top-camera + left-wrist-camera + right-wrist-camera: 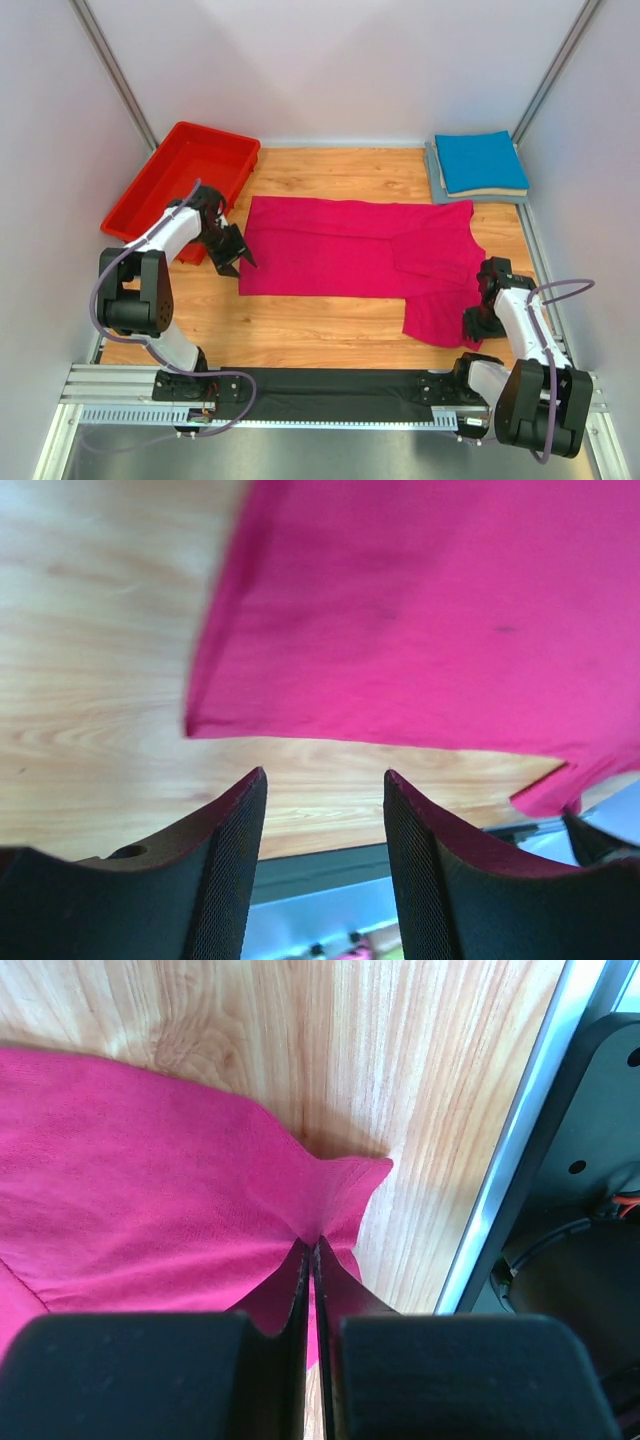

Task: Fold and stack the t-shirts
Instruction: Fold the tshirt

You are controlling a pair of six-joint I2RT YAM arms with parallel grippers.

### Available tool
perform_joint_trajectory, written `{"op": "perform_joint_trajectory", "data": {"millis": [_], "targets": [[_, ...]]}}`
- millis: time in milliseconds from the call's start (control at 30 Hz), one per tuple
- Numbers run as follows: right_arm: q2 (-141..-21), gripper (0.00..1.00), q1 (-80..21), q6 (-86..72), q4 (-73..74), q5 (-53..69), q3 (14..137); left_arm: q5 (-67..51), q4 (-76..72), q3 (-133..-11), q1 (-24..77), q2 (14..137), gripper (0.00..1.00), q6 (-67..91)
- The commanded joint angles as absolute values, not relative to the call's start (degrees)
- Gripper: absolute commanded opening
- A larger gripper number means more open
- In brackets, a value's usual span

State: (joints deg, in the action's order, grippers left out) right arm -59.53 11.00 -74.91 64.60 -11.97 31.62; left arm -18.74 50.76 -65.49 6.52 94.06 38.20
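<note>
A large magenta-pink t-shirt (340, 250) lies spread across the middle of the wooden table, one sleeve folded in at its right. My right gripper (478, 318) sits at the shirt's near right corner and is shut on a pinch of that cloth (330, 1210), which puckers up between the fingertips. My left gripper (232, 262) is open just off the shirt's near left corner (200, 720), with bare wood between its fingers (240, 850). A folded bright blue t-shirt (480, 160) tops a stack of folded shirts at the back right, a grey one (434, 172) showing beneath it.
A red plastic bin (180, 185) stands at the back left, right behind the left arm. White walls with metal posts enclose the table. A metal rail (300, 385) runs along the near edge, and another rail (510, 1150) lies close by the right gripper.
</note>
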Motion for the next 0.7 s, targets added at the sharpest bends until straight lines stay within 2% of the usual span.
{"op": "perform_joint_trajectory", "data": {"millis": [0, 300, 667], "targets": [[-59.68, 0.00, 10.90, -73.48, 64.87, -13.54, 31.99, -20.05, 49.13, -62.67, 5.10, 91.68, 0.57, 41.92], [-61.18, 0.00, 10.63, -69.35, 63.28, -10.99, 37.87, -8.71, 49.57, -60.56, 5.01, 86.49, 0.58, 47.53], [-62.93, 0.00, 5.89, -67.06, 59.59, -5.72, 41.66, -7.13, 48.07, -50.63, 6.06, 84.72, 0.55, 57.37]]}}
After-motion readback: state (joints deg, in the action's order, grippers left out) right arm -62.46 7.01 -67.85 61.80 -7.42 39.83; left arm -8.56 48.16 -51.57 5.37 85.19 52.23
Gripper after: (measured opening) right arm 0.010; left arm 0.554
